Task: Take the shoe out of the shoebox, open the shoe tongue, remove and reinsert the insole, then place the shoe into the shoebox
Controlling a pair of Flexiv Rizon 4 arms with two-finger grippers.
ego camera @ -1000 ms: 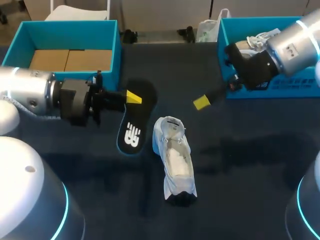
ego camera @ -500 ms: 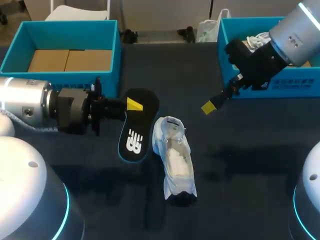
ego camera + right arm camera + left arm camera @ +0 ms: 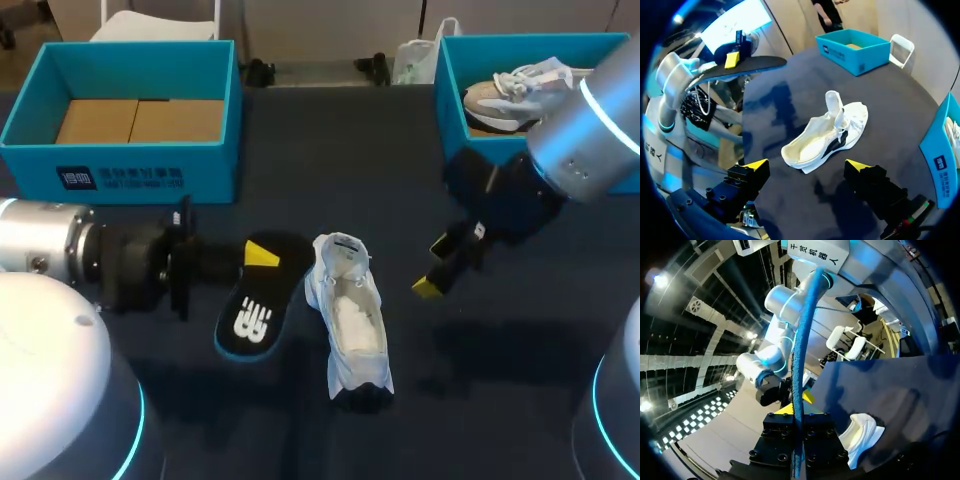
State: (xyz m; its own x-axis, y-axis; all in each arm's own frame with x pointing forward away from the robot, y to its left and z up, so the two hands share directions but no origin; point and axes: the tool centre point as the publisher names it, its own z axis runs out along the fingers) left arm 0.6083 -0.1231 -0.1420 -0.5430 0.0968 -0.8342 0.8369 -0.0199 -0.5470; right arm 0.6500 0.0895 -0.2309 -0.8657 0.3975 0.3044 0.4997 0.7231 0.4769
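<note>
Head view: left gripper [image 3: 262, 255] pinches the flat black insole [image 3: 250, 320] just left of the white mesh shoe [image 3: 352, 320] lying mid-table [image 3: 350, 150], while right gripper [image 3: 432, 270] hangs spread wide near its right.

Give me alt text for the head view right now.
The left gripper holds the black insole by one end, just beside the white shoe lying on the dark table. The right gripper hangs open on the shoe's other side.
</note>
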